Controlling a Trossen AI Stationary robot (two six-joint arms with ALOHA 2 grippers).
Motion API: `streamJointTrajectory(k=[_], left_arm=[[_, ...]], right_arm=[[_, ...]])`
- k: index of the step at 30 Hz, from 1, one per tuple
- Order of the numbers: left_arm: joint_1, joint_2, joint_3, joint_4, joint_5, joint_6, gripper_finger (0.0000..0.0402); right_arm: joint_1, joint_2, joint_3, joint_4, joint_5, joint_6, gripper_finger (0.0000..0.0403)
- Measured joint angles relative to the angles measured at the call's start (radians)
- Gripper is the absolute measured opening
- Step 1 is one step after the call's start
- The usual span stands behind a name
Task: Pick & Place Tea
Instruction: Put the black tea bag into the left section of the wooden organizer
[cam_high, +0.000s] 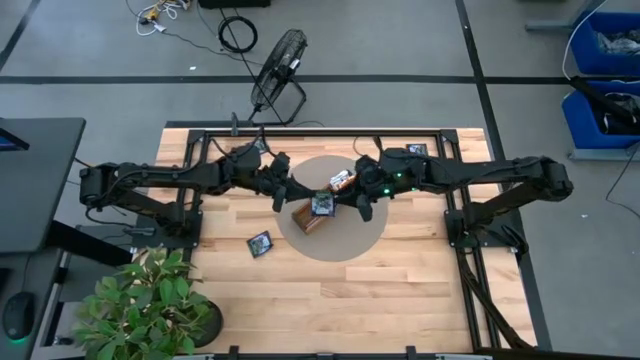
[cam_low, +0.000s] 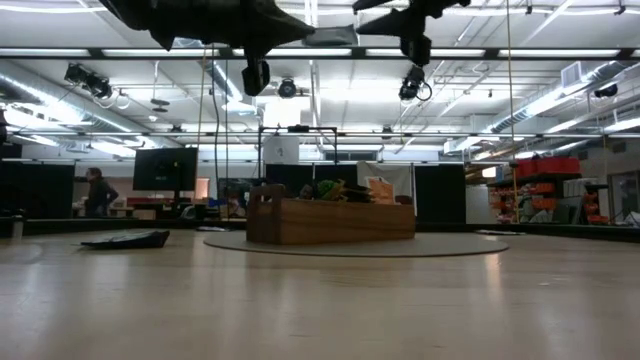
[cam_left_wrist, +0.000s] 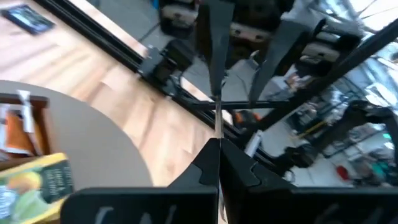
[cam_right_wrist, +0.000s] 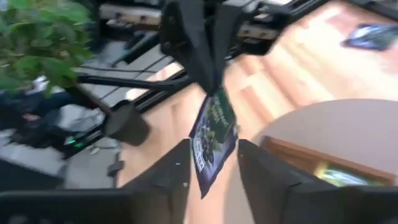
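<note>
Two dark, jointed arms, green lights glowing on the right arm (cam_high: 400, 178).

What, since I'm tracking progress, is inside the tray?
An orange packet and a green packet show in the tray; the navy packet held above hides the rest.

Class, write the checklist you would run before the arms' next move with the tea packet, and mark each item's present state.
1. Left gripper shut on navy packet: ok.
2. Right gripper open beside that packet: ok.
3. Packet held above the tray: ok.
4. Room in the compartment below: cannot tell.
5. Table free of stray tea: not ok, loose packet lies beside the tray.
</note>
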Motion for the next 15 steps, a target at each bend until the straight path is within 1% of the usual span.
streamJointTrajectory(k=[4,8,9,11,13,15], left_arm=[[-0.025,0.0,0.0,-0.036,-0.078,0.038,0.0001],[-0.064,-0.002,0.0,-0.067,-0.192,0.081,0.0001],[-0.074,-0.009,0.0,-0.091,-0.234,0.091,0.0001],[-0.101,-0.017,0.001,-0.133,-0.354,0.103,0.0001],[-0.126,-0.039,-0.01,-0.211,-0.472,0.102,0.0001],[-0.151,-0.055,-0.032,-0.216,-0.56,0.099,0.0001]], right_arm=[[0.0,-0.055,0.0,-0.097,0.103,-0.014,0.0183],[0.0,-0.106,0.0,-0.167,0.204,-0.028,0.0211],[0.0,-0.117,0.0,-0.184,0.222,-0.029,0.0214],[0.0,-0.137,0.0,-0.208,0.262,-0.029,0.0219],[0.0,-0.155,0.0,-0.234,0.289,-0.032,0.0221],[0.0,-0.167,0.0,-0.253,0.312,-0.04,0.0222]])
